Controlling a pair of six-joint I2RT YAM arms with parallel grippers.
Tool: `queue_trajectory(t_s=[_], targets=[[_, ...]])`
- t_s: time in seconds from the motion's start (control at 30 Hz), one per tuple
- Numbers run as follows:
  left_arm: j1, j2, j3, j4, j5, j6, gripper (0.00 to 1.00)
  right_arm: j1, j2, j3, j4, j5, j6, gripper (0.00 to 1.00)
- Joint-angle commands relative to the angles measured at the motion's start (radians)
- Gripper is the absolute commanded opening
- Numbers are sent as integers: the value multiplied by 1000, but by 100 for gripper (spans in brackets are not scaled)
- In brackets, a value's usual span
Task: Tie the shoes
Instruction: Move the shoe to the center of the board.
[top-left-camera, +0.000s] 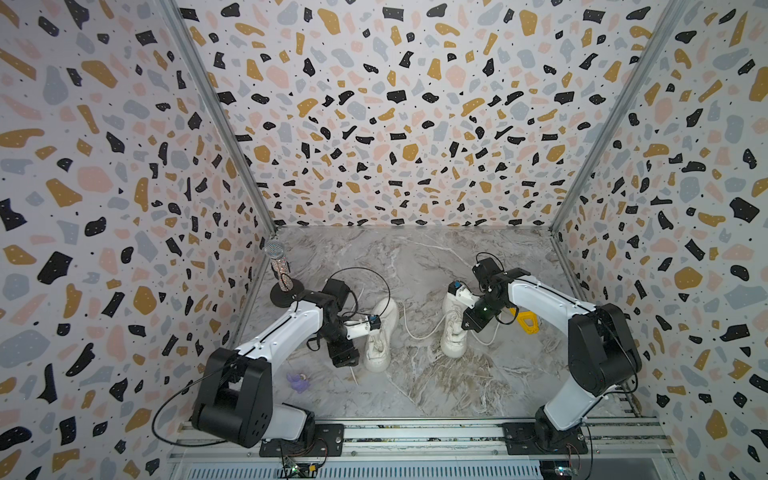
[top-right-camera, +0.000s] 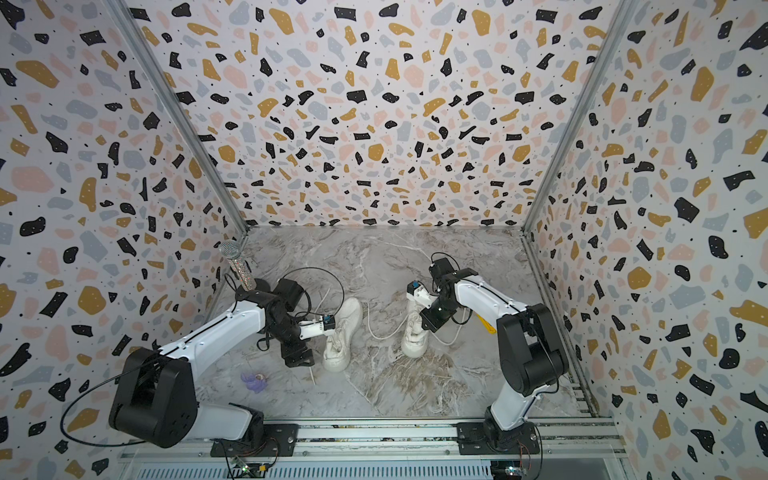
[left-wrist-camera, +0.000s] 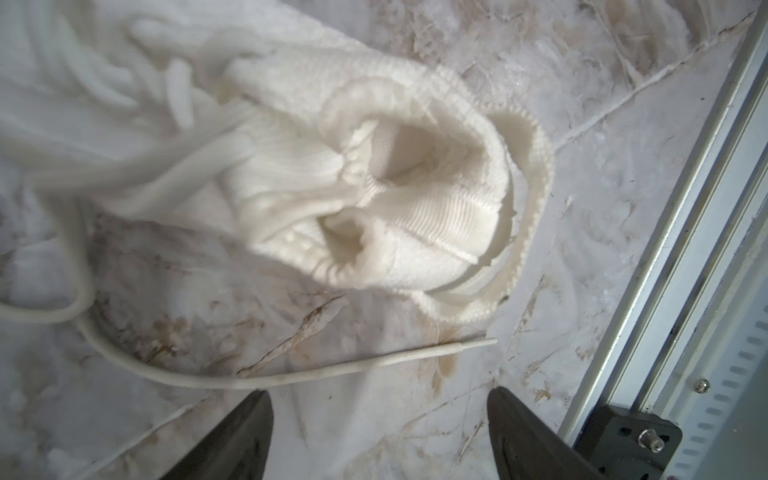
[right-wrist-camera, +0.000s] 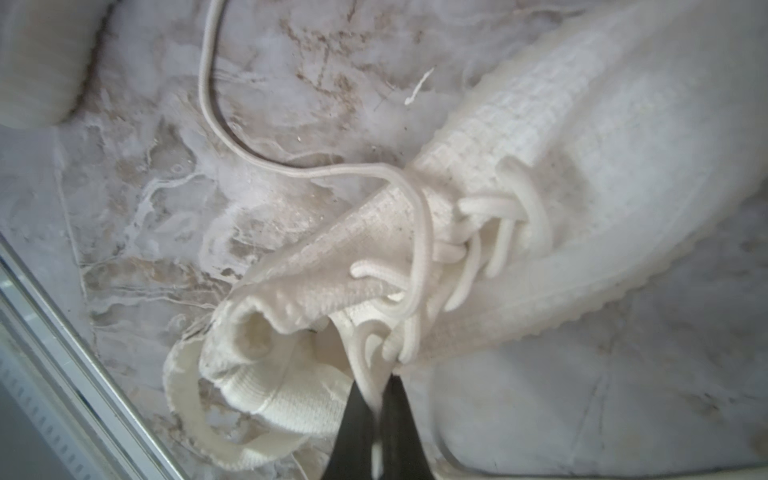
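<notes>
Two cream knit shoes lie side by side on the marble table, the left shoe (top-left-camera: 380, 336) (top-right-camera: 343, 334) and the right shoe (top-left-camera: 453, 332) (top-right-camera: 415, 332). My left gripper (top-left-camera: 348, 360) (left-wrist-camera: 379, 392) hangs open beside the left shoe's heel (left-wrist-camera: 374, 208), just above a loose lace end (left-wrist-camera: 332, 372) that lies on the table, with nothing between its fingers (left-wrist-camera: 245, 436). My right gripper (top-left-camera: 468, 326) (right-wrist-camera: 375, 384) is shut on a lace (right-wrist-camera: 365, 357) by the collar of the right shoe (right-wrist-camera: 582, 145). That shoe's other lace (right-wrist-camera: 257, 158) trails loose across the table.
A glitter microphone (top-left-camera: 276, 266) on a round stand is at the back left. A small purple thing (top-left-camera: 299, 382) lies front left, a yellow thing (top-left-camera: 525, 322) behind my right arm. The metal rail (top-left-camera: 415, 436) runs along the front; patterned walls enclose three sides.
</notes>
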Motion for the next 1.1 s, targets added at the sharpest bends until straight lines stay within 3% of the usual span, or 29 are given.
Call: queue_trajectory(t_s=[0.0, 0.37, 0.63, 0.77, 0.9, 1.0, 1.07], targets=[[-37, 34, 36, 11, 10, 19, 84, -40, -10, 60, -8, 178, -16, 0], [-143, 166, 123, 118, 70, -71, 80, -109, -3, 98, -42, 162, -53, 2], [-134, 103, 111, 86, 142, -63, 81, -109, -90, 116, -65, -15, -117, 31], [-24, 45, 96, 34, 217, -52, 81, -85, -105, 123, -73, -163, -126, 40], [72, 5, 78, 22, 235, -65, 81, -11, -56, 130, -11, -30, -115, 47], [82, -15, 60, 51, 224, -101, 81, -2, 25, 177, 2, 66, -103, 52], [82, -25, 51, 74, 218, -125, 81, 5, 68, 197, 8, 96, -106, 64]])
